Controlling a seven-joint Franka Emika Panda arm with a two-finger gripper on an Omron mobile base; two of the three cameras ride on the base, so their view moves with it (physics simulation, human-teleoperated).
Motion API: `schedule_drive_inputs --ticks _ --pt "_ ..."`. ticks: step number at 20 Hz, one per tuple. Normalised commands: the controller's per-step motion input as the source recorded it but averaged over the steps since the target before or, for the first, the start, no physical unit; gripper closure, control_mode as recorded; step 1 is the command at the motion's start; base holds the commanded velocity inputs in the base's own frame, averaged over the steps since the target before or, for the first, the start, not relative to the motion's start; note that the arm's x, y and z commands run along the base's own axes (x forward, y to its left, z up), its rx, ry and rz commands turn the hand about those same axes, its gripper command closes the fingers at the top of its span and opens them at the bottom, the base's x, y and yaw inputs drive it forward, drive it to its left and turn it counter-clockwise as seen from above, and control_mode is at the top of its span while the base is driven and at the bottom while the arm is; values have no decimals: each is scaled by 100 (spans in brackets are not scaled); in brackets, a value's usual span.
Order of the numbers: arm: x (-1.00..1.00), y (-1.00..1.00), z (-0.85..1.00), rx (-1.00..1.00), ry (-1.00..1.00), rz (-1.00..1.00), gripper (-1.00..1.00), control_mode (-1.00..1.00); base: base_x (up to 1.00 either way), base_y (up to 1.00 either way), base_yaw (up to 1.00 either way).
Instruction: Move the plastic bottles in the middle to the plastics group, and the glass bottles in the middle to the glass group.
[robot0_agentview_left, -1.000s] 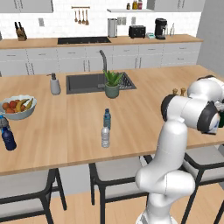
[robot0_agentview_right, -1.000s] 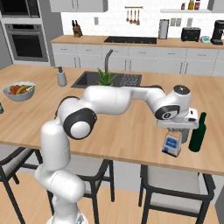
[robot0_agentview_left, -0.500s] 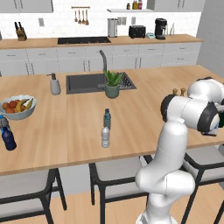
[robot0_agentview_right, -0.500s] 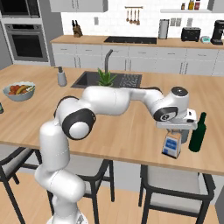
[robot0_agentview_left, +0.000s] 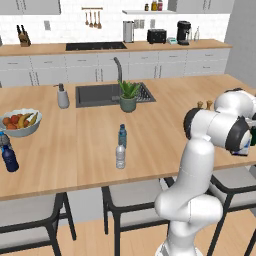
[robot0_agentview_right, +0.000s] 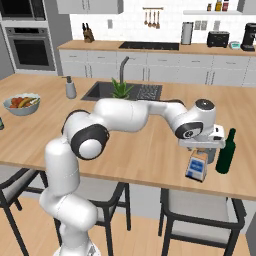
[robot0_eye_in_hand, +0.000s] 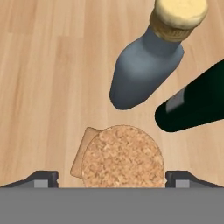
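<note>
The squat square glass bottle (robot0_agentview_right: 196, 167), with a blue-and-white label, stands on the wooden counter (robot0_agentview_right: 145, 155) directly under my gripper (robot0_agentview_right: 201, 146). Its cork stopper (robot0_eye_in_hand: 123, 158) lies between my fingertips (robot0_eye_in_hand: 44, 177), which stand wide apart; the gripper (robot0_eye_in_hand: 111, 177) is open. Just beyond it stands the glass group: a grey-blue bottle (robot0_eye_in_hand: 142, 70) with a tan cap and a dark green bottle (robot0_agentview_right: 226, 152). Two slim plastic bottles, one blue (robot0_agentview_left: 122, 135) and one clear (robot0_agentview_left: 120, 156), stand mid-counter. The navy bottle (robot0_agentview_left: 9, 158) of the plastics group is at the far left.
A fruit bowl (robot0_agentview_left: 20, 123) sits near the navy bottle. A soap dispenser (robot0_agentview_left: 62, 96), a sink (robot0_agentview_left: 97, 95) and a potted plant (robot0_agentview_left: 128, 96) line the counter's far side. Wooden shakers (robot0_agentview_left: 204, 105) stand behind my arm. Stools sit under the counter's front edge.
My fingers have spread apart and let go of the square glass bottle, which stays standing on the counter beside the green bottle. The arm has hardly moved.
</note>
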Motion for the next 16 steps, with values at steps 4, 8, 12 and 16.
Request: schedule_drive_inputs --ticks 4,8,12,16 --pt "-6 4 33 0 0 0 -100 -100 0 0 0" --pt "-27 27 53 0 -4 0 -100 -100 0 0 0" --pt "-34 43 28 0 -1 0 -100 -100 0 0 0" --pt "-20 69 16 0 0 0 -100 -100 0 0 0"
